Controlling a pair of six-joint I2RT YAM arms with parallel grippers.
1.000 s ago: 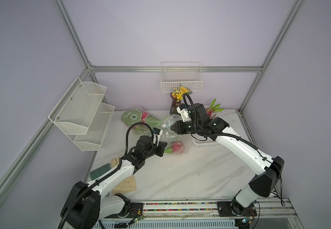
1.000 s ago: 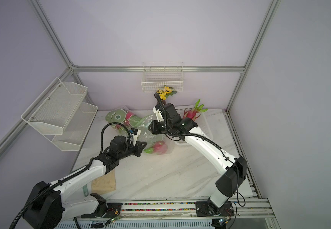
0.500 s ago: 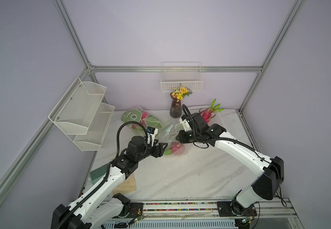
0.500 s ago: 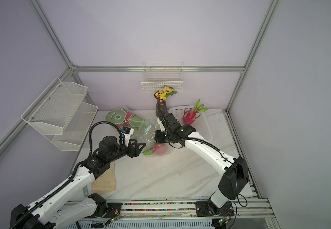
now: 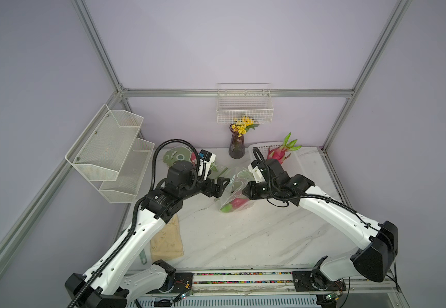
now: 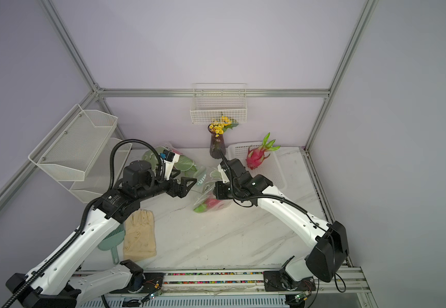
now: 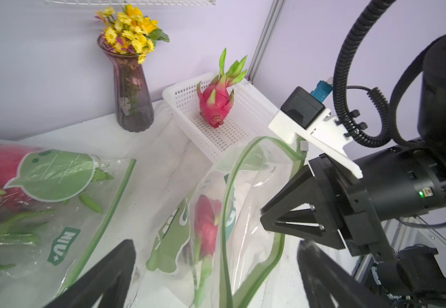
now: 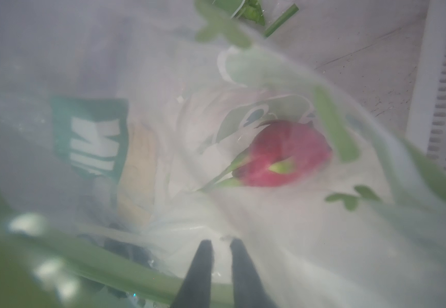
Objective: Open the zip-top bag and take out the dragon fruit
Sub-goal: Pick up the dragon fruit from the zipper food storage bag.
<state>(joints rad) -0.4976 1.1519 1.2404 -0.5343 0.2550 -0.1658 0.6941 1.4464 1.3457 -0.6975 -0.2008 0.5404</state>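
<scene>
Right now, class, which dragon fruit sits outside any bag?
The dragon fruit in the white basket; the rest are bagged.

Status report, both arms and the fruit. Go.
Left gripper open, facing zip-top bag mouth. Right gripper shut on its rim. Dragon fruit inside, bag unzipped. Nothing blocking the mouth.

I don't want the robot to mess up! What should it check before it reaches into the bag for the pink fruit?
1. Mouth of the zip-top bag gaping open: ok.
2. Dragon fruit in sight inside it: ok.
3. Left gripper jaws wide apart: ok.
4. Right gripper firmly pinching the bag's wall: cannot tell.
5. White basket has free space: ok.
</scene>
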